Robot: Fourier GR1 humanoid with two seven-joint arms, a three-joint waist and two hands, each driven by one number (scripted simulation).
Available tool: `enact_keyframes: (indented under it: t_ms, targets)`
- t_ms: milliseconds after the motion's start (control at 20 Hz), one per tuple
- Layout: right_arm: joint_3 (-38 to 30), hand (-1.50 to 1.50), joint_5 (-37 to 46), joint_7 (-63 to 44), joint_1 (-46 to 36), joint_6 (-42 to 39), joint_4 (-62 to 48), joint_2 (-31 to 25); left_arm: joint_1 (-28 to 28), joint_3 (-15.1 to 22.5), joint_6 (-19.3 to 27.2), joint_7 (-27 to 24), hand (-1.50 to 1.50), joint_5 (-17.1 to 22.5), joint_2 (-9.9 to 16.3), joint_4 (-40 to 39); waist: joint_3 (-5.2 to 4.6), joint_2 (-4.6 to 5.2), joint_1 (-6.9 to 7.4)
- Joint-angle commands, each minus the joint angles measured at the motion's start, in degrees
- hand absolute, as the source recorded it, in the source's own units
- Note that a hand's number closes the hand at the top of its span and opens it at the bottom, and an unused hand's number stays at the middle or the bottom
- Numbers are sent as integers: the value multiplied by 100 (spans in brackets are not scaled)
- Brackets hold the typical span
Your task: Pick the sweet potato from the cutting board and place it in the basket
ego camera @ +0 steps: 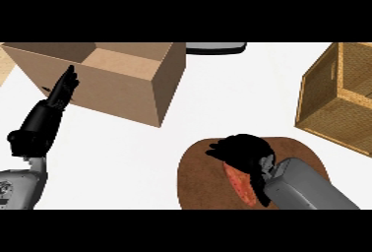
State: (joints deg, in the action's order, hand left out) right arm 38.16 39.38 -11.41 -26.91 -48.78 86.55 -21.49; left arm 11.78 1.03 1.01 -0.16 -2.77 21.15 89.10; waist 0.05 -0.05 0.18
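At lower centre, the reddish-orange sweet potato (238, 181) lies under the open right hand (243, 150) on the round brown wooden cutting board (195, 170), presumably for lifting. The woven tan basket (335, 98) is seen at upper right. The left hand (62, 91) is rested at left, fingers straight.

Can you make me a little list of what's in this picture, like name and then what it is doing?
right hand: over the cutting board, fingers extended above the sweet potato
sweet potato: orange-red, on the board, partly hidden under the hand
cutting board: round, brown, at the lower middle
basket: woven, at the right edge, nothing seen inside
cardboard box: open top, upper left
left hand: open, fingers up, resting beside the box
counter: white
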Motion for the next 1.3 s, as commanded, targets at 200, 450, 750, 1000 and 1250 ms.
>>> enact_keyframes:
  t_ms: [200,450,750,1000,1250]
  targets:
    - [-72,-150,770,236,440,177,-200,332,86,-173,-80,-143,0,-272,-301,-317,-5,9,-20]
    - [-418,150,819,276,391,-236,-203,515,-102,-254,-233,-431,0,-367,-355,-387,-6,6,-20]
    - [-385,150,1273,1283,31,505,-1223,496,-28,-365,-464,302,0,-281,-236,377,-3,14,27]
    - [-236,150,1627,1662,358,901,-971,368,59,-384,-422,-67,0,-446,-374,-106,-5,8,-10]
    - [-2343,150,1310,1393,979,1929,-1289,-1481,-242,-691,-262,31,0,-352,-201,5,34,-31,-642]
